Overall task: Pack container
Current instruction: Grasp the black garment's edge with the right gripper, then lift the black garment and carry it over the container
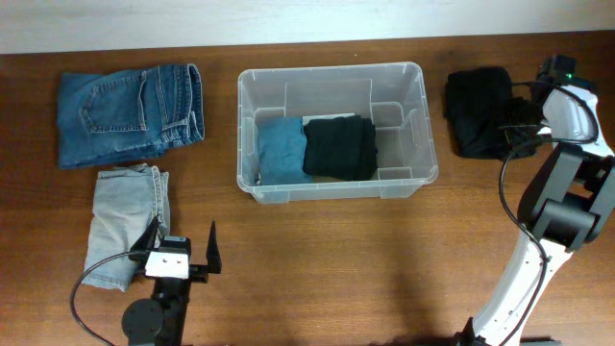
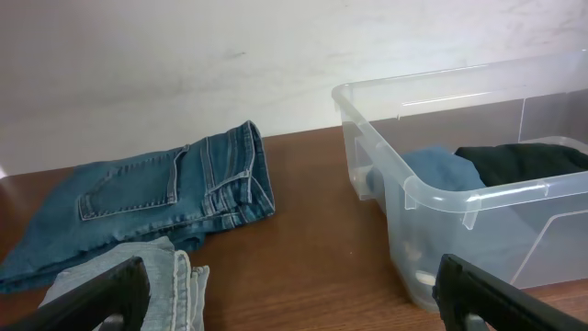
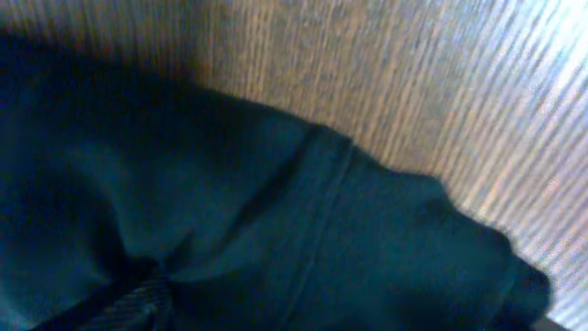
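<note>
Container [image 1: 332,69] sits mid-table toward the back edge, long side running across, top open. It is clear plastic with a rolled rim. Inside are 2 folded items side by side. A blue garment [image 1: 281,149] is on the left and a black garment [image 1: 340,147] touches it on the right.

Left gripper [image 1: 183,248] is raised near the front of the wood table [image 1: 336,279]. Its fingers are spread wide, holding nothing, and point toward the back wall. The left arm is tucked compactly over its base at front left, with the wrist level. The left wrist view looks across the tabletop, with 1 dark fingertip [image 2: 101,294] in each bottom corner. Pale grey jeans [image 1: 125,221] lie just beside the left finger; seen from overhead, that finger overlaps their edge. Dark blue jeans [image 1: 130,113] are folded at back left, near the container's left wall and not touching it.

The right arm's base is at front right. A white lower link leans up to an elbow by the right edge, the forearm runs toward the back, and the wrist bends left and down. Right gripper [image 1: 517,123] is down at the right edge of a black bundle [image 1: 479,111]. The bundle lies on the table just right of the container, apart from it. The right wrist view is blurred, filled with dark fabric showing a seam, with wood grain at top right. That gripper is spread, not pinching the cloth, though I can't tell if it is closing.
</note>
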Motion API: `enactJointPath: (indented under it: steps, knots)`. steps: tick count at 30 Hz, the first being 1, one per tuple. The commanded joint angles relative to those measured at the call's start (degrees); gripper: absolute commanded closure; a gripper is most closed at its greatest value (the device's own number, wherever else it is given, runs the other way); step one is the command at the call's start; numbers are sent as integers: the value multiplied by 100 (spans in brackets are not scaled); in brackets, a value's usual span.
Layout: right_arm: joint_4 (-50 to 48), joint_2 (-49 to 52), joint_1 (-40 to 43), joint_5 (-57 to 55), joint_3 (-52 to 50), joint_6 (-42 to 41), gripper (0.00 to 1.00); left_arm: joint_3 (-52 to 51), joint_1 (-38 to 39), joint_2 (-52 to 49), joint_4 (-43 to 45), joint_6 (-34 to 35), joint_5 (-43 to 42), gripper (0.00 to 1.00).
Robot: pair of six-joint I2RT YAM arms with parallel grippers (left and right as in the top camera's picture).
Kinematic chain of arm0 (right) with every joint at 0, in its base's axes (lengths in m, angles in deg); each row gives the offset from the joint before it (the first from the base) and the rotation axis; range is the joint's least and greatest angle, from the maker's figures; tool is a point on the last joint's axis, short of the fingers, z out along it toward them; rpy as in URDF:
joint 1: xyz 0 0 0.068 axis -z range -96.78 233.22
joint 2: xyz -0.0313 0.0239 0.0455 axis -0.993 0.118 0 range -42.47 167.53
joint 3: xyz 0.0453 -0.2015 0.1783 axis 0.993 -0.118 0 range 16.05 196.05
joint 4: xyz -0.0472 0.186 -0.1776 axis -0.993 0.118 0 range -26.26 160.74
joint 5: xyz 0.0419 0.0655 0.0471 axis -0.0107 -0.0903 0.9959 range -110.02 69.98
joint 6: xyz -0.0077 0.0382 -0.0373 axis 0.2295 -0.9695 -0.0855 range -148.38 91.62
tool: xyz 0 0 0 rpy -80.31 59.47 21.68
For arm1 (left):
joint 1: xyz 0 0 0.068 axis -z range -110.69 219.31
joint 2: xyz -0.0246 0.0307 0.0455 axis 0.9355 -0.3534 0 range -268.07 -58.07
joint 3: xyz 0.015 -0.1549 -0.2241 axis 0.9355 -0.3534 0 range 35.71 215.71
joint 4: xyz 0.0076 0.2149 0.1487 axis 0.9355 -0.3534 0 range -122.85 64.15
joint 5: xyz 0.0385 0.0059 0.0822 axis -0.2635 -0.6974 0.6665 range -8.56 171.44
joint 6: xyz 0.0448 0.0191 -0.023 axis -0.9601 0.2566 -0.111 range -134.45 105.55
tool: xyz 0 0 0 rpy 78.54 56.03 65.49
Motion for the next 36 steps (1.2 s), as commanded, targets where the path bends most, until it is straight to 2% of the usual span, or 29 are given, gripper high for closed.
enactJointPath:
  steps: [1,8,11,16,19,31,36]
  knots:
    - [61,345,-76,35,-284,-13,30,-15,-44,33,-31,-74,39,1]
    - [63,345,-74,127,-284,-13,49,-15,-44,33,-31,-74,39,1]
    - [66,345,-74,227,-284,-9,62,-15,-44,33,-28,-74,39,1]
    - [61,332,-39,579,-273,289,72,-15,-44,33,-31,-74,39,1]
    - [61,306,70,907,-199,616,94,-15,-44,33,-31,-74,39,1]
    - [63,-352,802,3849,319,2271,96,-15,-44,33,-28,-74,39,1]
    - [66,-776,911,5257,479,2527,96,-15,-44,33,-31,-74,39,1]
